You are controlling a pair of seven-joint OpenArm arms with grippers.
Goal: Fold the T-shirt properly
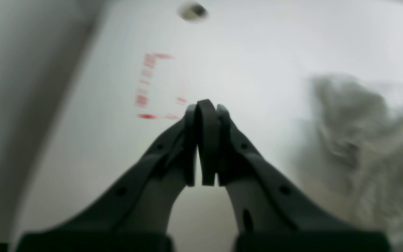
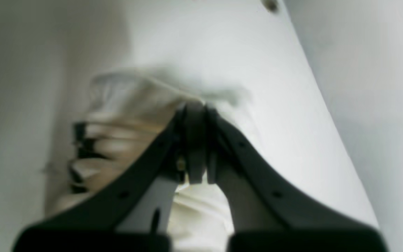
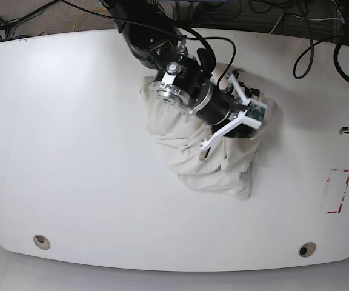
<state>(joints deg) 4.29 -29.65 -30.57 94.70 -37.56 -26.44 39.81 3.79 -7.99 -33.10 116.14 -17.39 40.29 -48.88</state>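
One crumpled T-shirt [image 3: 208,163] on one table [image 3: 71,121], two arms.

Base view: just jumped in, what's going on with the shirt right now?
The T-shirt lies crumpled in a heap near the middle of the white table, not yet folded. The right gripper is shut and raised well above the heap; whether it pinches cloth is unclear. The left gripper is shut and empty, off at the table's edge near the red marking.
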